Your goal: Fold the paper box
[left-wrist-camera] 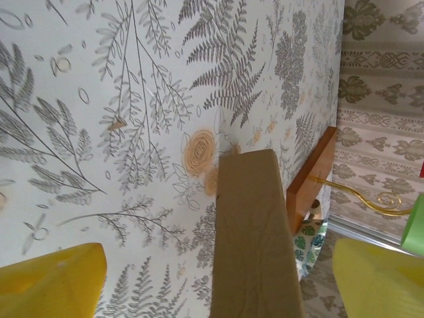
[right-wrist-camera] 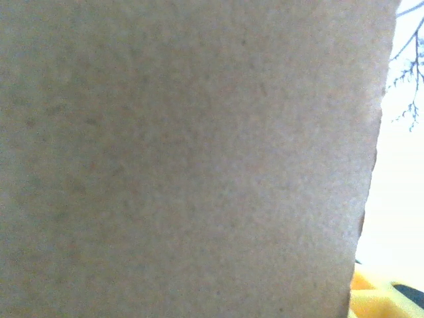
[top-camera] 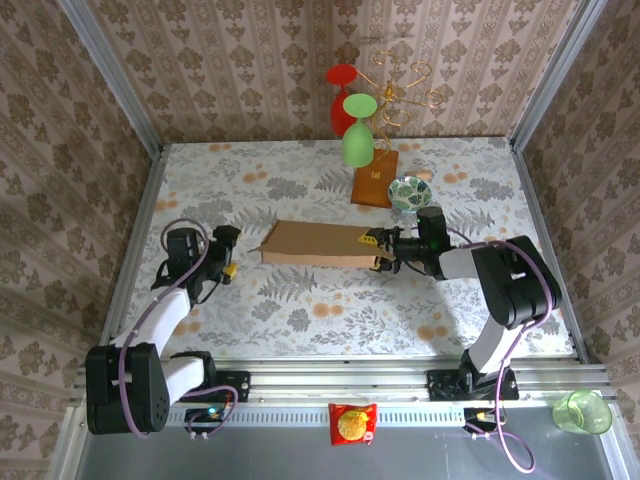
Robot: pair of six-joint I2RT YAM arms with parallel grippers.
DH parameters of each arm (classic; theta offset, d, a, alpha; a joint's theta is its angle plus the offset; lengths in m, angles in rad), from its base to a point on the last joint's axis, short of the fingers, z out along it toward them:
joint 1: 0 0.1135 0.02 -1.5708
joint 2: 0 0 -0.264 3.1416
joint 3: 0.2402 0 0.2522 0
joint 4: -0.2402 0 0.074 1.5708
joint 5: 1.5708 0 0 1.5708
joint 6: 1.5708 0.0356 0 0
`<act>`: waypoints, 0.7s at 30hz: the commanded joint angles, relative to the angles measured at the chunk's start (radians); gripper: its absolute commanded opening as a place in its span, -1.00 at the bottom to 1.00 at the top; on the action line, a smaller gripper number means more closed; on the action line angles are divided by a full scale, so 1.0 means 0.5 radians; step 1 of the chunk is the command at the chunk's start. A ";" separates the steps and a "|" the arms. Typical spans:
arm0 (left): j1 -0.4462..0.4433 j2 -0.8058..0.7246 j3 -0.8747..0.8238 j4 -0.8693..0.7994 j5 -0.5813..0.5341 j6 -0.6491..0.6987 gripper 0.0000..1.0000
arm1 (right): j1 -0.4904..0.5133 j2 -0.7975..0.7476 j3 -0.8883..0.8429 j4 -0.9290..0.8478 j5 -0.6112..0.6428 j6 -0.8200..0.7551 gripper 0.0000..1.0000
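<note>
We are holding our left gripper (top-camera: 228,254) wide open, just off the left end of the paper box (top-camera: 315,243). Our right gripper (top-camera: 383,251) is pinching its right end, mid table (top-camera: 300,310). With only 1 grip, the box is risking a swing or slip.

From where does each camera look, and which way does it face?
Top external: above, behind the bases, facing down at the tan cardboard paper box; both arms, left gripper, right gripper.
Left wrist: low, facing along the floral table; its yellow fingers.
Right wrist: close against the box; one yellow finger.
All share the box.
</note>
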 commanded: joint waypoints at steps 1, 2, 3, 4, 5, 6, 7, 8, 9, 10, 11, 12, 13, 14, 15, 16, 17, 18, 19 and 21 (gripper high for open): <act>-0.021 0.010 0.050 0.115 0.030 -0.015 0.51 | -0.022 -0.115 0.051 -0.341 -0.165 -0.107 -0.16; -0.022 -0.058 0.057 0.116 -0.018 0.128 0.45 | -0.034 -0.136 0.072 -0.426 -0.178 -0.152 -0.17; -0.028 -0.155 0.059 0.120 -0.070 0.322 0.43 | -0.051 -0.166 0.084 -0.505 -0.175 -0.198 -0.18; -0.032 -0.251 0.058 0.145 -0.091 0.493 0.41 | -0.066 -0.191 0.092 -0.582 -0.169 -0.232 -0.18; -0.043 -0.364 0.054 0.197 -0.051 0.768 0.38 | -0.085 -0.213 0.098 -0.636 -0.169 -0.259 -0.18; -0.079 -0.465 0.089 0.169 -0.008 1.053 0.29 | -0.104 -0.225 0.102 -0.671 -0.182 -0.274 -0.18; -0.145 -0.559 0.157 0.011 -0.045 1.308 0.20 | -0.119 -0.231 0.107 -0.697 -0.195 -0.284 -0.18; -0.249 -0.637 0.257 -0.178 -0.071 1.653 0.17 | -0.135 -0.238 0.114 -0.727 -0.208 -0.301 -0.19; -0.361 -0.688 0.350 -0.347 -0.097 1.975 0.19 | -0.150 -0.243 0.118 -0.761 -0.210 -0.314 -0.19; -0.540 -0.725 0.436 -0.505 -0.121 2.296 0.27 | -0.163 -0.245 0.128 -0.799 -0.217 -0.339 -0.19; -0.715 -0.749 0.491 -0.602 -0.159 2.536 0.28 | -0.173 -0.246 0.142 -0.848 -0.228 -0.369 -0.20; -0.858 -0.749 0.516 -0.641 -0.204 2.665 0.28 | -0.181 -0.244 0.155 -0.897 -0.234 -0.396 -0.20; -1.027 -0.728 0.556 -0.698 -0.345 2.791 0.29 | -0.187 -0.239 0.175 -0.949 -0.240 -0.436 -0.20; -1.196 -0.681 0.604 -0.765 -0.585 2.902 0.36 | -0.193 -0.230 0.189 -0.997 -0.244 -0.468 -0.21; -1.351 -0.615 0.647 -0.823 -0.755 3.044 0.42 | -0.198 -0.224 0.195 -1.015 -0.254 -0.479 -0.21; -1.534 -0.532 0.701 -0.880 -0.970 3.208 0.44 | -0.206 -0.222 0.193 -1.013 -0.265 -0.473 -0.21; -1.723 -0.435 0.743 -0.909 -1.218 3.375 0.49 | -0.218 -0.221 0.193 -1.009 -0.276 -0.468 -0.22; -1.910 -0.354 0.765 -0.893 -1.497 3.516 0.59 | -0.227 -0.225 0.192 -1.018 -0.281 -0.472 -0.22; -2.068 -0.272 0.775 -0.847 -1.728 3.687 0.74 | -0.240 -0.239 0.196 -1.038 -0.285 -0.481 -0.22; -2.243 -0.118 0.765 -0.688 -2.026 3.962 0.95 | -0.253 -0.259 0.195 -1.071 -0.293 -0.490 -0.23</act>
